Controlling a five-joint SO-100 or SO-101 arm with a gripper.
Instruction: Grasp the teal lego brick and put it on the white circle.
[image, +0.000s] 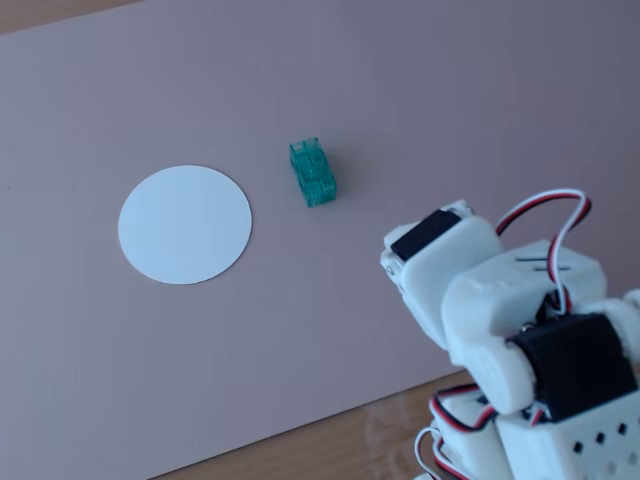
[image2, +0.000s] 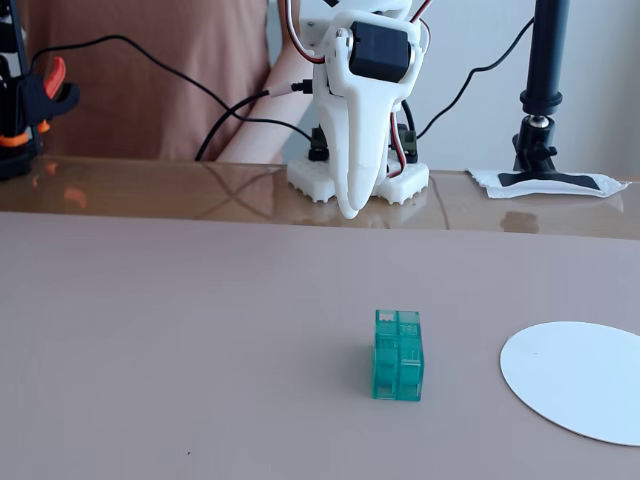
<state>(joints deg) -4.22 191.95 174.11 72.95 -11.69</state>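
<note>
- White paper circle (image: 185, 224) flat on the mauve mat (image: 330, 330), left of centre in a fixed view; nothing on it.
- Teal brick (image: 313, 173) just to the right of the circle in that view, near but apart, mat showing between them. Studs facing sideways rather than up, so apparently resting on a side face.
- White arm at the lower right of the same view, folded back, well clear of the brick; fingertips hidden behind its own body there.
- From the opposite fixed view, order reversed: orange clamp (image2: 45, 95) at the far left, gripper (image2: 349, 205) at centre rear, brick (image2: 398, 354) in front of it, circle (image2: 578, 380) at the right edge, partly cut off.
- Gripper pointing down near the arm's base, over the mat near its edge on the arm's side; fingers appear pressed together with no visible gap, holding nothing.
- Task judged not begun: brick untouched, grasp and placement outstanding.
- Risk: descent with fingers not spread first, tips striking the brick top and toppling or pushing it.
- Risk: smooth translucent plastic, narrow upright stance; off-centre pinch likely to twist it out of the fingers.
- Risk: light paper circle, apparently loose; a dragged brick or low fingertip could shift or lift it.
- Risk: short travel to the circle, so a release near the edge could leave the brick overhanging.
</note>
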